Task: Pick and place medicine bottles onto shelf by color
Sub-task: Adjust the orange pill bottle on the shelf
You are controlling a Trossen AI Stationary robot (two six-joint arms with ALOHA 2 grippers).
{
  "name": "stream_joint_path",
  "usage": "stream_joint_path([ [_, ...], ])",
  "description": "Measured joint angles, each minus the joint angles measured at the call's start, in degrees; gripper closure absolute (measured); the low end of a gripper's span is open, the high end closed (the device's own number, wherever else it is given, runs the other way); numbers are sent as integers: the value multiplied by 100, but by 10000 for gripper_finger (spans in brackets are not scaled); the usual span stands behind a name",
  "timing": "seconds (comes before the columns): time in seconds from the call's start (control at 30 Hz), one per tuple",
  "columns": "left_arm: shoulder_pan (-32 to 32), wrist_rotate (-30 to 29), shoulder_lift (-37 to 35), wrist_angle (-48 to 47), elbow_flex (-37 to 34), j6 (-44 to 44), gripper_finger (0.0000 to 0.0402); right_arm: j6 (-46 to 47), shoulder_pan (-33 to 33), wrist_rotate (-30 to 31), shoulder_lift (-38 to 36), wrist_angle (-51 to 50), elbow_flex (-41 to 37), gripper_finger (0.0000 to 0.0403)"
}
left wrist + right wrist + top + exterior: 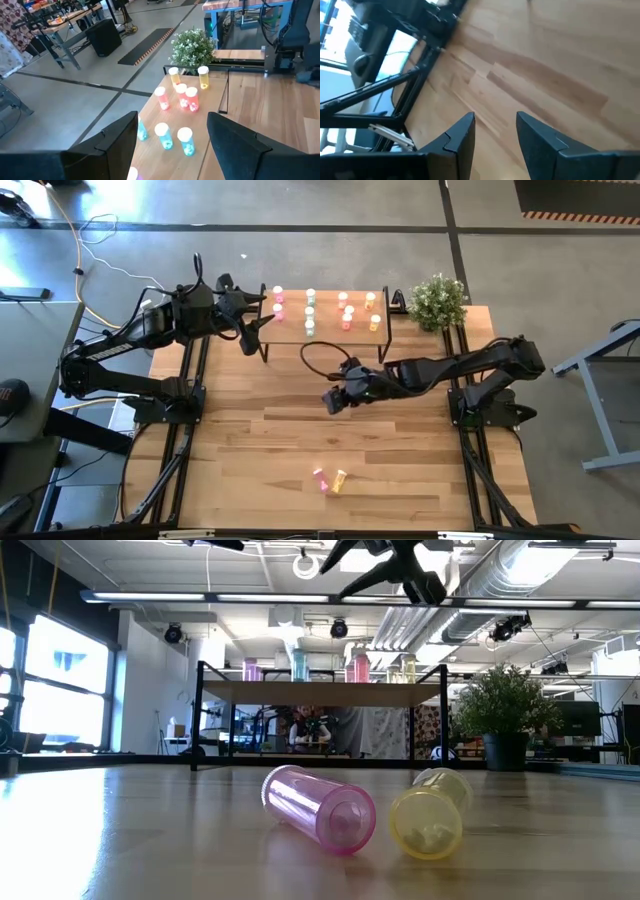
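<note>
While most of the medicine bottles already stand capped-end up in colour groups on the shelf (325, 330) at the upper middle of the high view, two are left lying on the tabletop (260, 460) near its lower edge: a pink bottle (320, 478) and a yellow bottle (340, 479), just beside each other, perhaps touching, though I cannot tell from above.

In the low view the pink bottle (318, 810) lies on its side at centre frame with the yellow bottle (430, 813) to its right. Both look like thin clear-tinted plastic, nearly empty, so I judge them very light, stiff enough to pinch but smooth and ready to roll or squirt out sideways. Lying down, each is best taken across the middle of its barrel, fingers square to its long axis, with a gentle squeeze. The pale cap end is probably too small to trust.

My right claw (333, 398) hangs over bare boards at mid-frame, well apart from the pair, fingers (457, 135) standing apart with nothing between them. My left claw (250, 320) waits at the shelf's left end, spread wide and empty, looking along the standing rows.
</note>
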Motion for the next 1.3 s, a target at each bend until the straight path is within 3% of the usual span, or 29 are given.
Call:
stream_joint_path([
  [0.3,4,-14,2,-21,0,-92,174,-1250,-525,724,-763,-93,0,270],
  [0.5,4,56,0,-23,0,-21,174,-1762,-1328,737,-1158,-8,0,270],
  [1.0,150,158,0,-36,0,408,174,-4070,-3251,-229,-1301,1306,48,270],
  [1.13,350,158,2,-36,0,354,174,-4789,-3567,-399,-1201,1019,680,270],
  [1.3,601,174,0,-39,0,11,174,-5637,-3955,-432,-840,-141,1868,270],
])
